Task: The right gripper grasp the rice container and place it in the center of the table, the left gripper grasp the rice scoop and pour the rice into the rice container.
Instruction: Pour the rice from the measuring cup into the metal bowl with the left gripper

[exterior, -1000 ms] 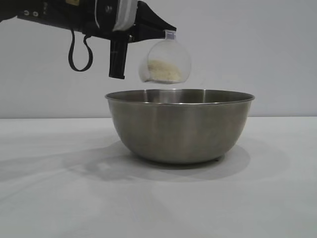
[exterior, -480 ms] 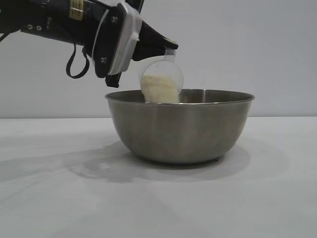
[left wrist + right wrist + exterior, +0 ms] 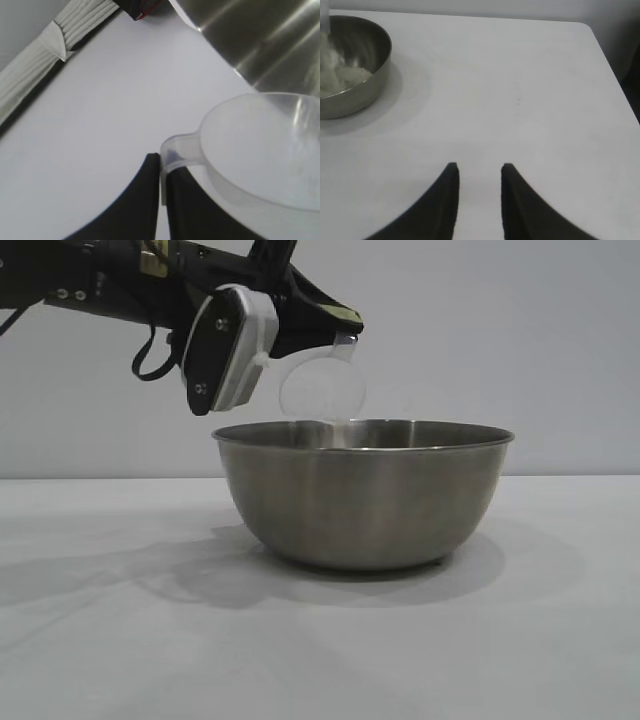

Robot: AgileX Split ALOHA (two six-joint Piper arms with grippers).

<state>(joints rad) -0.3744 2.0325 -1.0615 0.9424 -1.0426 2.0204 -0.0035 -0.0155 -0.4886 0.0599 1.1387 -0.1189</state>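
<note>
Clear plastic rice scoop, pinched by its handle in the left end effector, tips just above the steel rice container, while the right end effector stands empty and part-open, well apart.

The rice scoop hangs over the left rim of the rice container, which stands on the table.

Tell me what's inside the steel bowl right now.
The right wrist view shows a pale heap of rice inside the rice container. From the exterior view its wall hides the contents.
</note>
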